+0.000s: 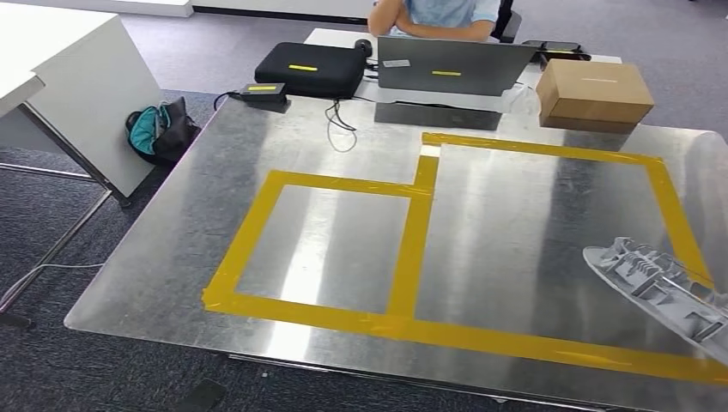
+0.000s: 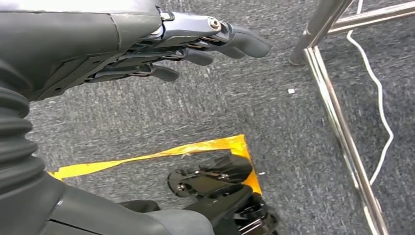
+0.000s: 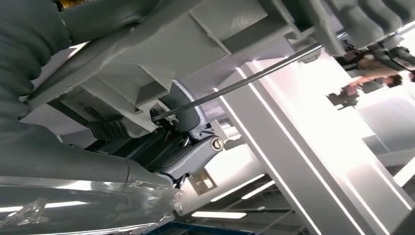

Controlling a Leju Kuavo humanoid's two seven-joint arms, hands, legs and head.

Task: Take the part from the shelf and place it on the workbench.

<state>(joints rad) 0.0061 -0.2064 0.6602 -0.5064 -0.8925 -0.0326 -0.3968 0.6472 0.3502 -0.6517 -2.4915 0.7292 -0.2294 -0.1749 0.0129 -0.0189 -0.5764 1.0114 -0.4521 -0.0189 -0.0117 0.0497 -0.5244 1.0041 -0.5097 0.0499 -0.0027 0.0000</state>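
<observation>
Item 1, part (image 1: 665,287): grey moulded plastic piece w/ ribs, at the near right of the head view, over the right end of the desk (image 1: 343,146) and across the yellow tape (image 1: 412,249) line. Whether it rests on the metal or hangs just above it: cannot tell.

Item 2, right hand (image 3: 181,142): seen in the right wrist view, thumb and darker fingers curled up under the grey part (image 3: 161,54), gripping it from below. Judged as holding, not released.

Item 3, left hand (image 2: 195,46): in the left wrist view, fingers straight and slightly apart, holding nothing, hanging over grey carpet (image 2: 244,112) near a chrome desk leg (image 2: 337,122) and a white cable (image 2: 377,98).

Item 4, desk top: shiny metal sheet, two taped rectangles, small one left, large one right.

Item 5, far edge: black case (image 1: 309,69), small black box (image 1: 262,93), laptop (image 1: 451,67), cardboard box (image 1: 594,93); a person (image 1: 438,15) seated behind.

Step in hand (judgement): carry done, placing stage. Part is at the desk but prob. not yet set down.

Next move calls for: bring part further inside the large taped rectangle, lower flat to the metal, then spread fingers and pull the hand clear w/o dragging it.
</observation>
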